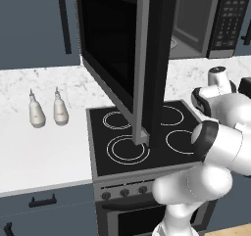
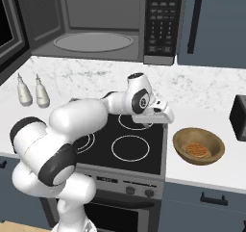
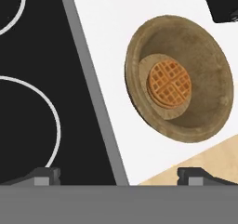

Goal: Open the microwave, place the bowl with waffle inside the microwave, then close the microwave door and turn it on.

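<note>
The microwave (image 2: 96,21) hangs over the stove with its cavity and turntable showing. The microwave door (image 1: 128,59) is swung wide open to the left, its steel edge jutting out over the stove. The bowl with waffle (image 2: 211,142) sits on the white counter just right of the stove; the hand view shows the bowl (image 3: 204,93) upright with the waffle flat inside. My gripper (image 2: 162,119) hovers above the stove's right edge, a little left of the bowl. In the hand view my gripper (image 3: 118,174) is open and holds nothing.
The black four-ring stove (image 2: 129,151) lies under my arm. Two small bottles (image 1: 46,110) stand on the counter to the left. A dark appliance (image 2: 239,118) sits at the far right beyond the bowl. The counter's front edge runs close to the bowl.
</note>
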